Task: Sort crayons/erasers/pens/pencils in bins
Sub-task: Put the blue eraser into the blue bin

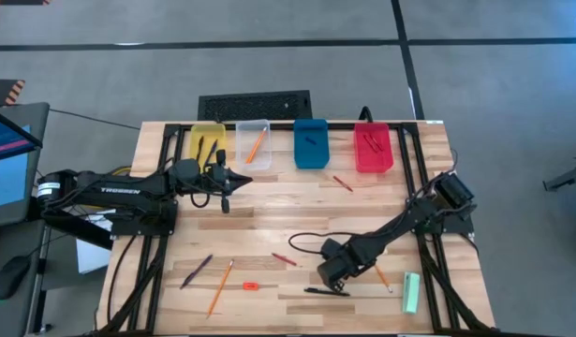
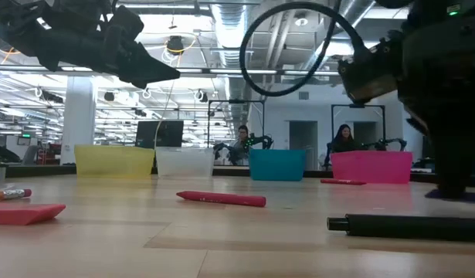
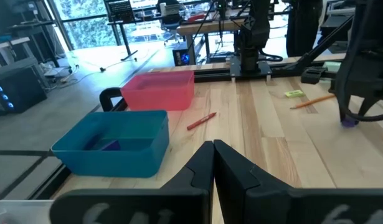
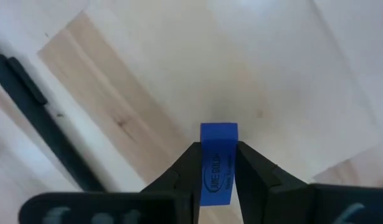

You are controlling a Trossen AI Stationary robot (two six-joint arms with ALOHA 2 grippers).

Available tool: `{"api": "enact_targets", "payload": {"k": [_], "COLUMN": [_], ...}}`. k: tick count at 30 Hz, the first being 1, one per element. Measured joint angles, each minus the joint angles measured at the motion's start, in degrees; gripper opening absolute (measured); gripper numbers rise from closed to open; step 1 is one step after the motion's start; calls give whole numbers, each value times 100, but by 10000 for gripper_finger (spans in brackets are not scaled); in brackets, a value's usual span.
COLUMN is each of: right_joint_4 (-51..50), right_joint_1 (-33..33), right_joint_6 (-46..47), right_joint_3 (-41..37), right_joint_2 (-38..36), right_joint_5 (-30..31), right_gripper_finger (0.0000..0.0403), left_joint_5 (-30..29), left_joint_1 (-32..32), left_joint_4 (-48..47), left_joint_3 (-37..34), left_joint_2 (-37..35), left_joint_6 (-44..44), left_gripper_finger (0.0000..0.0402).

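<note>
My right gripper point(image 1: 330, 276) stands near the table's front edge, pointing down and shut on a blue eraser point(image 4: 218, 163). A black pen point(image 1: 327, 292) lies just in front of it. My left gripper point(image 1: 239, 180) hangs shut above the table in front of the yellow bin point(image 1: 208, 140) and the clear bin point(image 1: 253, 140), touching nothing. The blue bin point(image 1: 311, 142) and red bin point(image 1: 373, 147) complete the row at the far edge. Crayons point(image 1: 284, 258) point(image 1: 342, 183), pencils point(image 1: 220, 285) point(image 1: 383, 278), a purple pen point(image 1: 196, 271) and a red-orange eraser point(image 1: 250, 285) lie flat on the wood. My right gripper pinches the blue eraser between its two fingers, on the eraser's two opposite sides point(image 4: 203, 168). The fingers come from above, pointing down. The eraser stands on end along the fingers, its free end point(image 4: 218, 129) past the fingertips. I cannot tell if that end touches the table.
A pale green bar point(image 1: 411, 292) lies at the front right corner. A black cable point(image 1: 306, 239) loops over the table by the right arm. The table's middle point(image 1: 297, 211) is bare wood. People sit at desks in the room beyond the far edge.
</note>
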Motion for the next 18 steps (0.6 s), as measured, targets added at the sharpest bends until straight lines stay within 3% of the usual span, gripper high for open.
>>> {"api": "enact_targets", "payload": {"k": [11,18], "right_joint_4": [-477,-455], "right_joint_1": [-443,-929], "right_joint_6": [-1540,-2719], "right_joint_3": [630,582], "right_joint_2": [-161,-900], "right_joint_5": [666,1814], "right_gripper_finger": [87,87], "left_joint_5": [0,0], "left_joint_1": [0,2], "left_joint_4": [-13,-72], "left_joint_3": [0,2], "left_joint_2": [0,0], "left_joint_6": [1,37], "left_gripper_finger": [1,1]}}
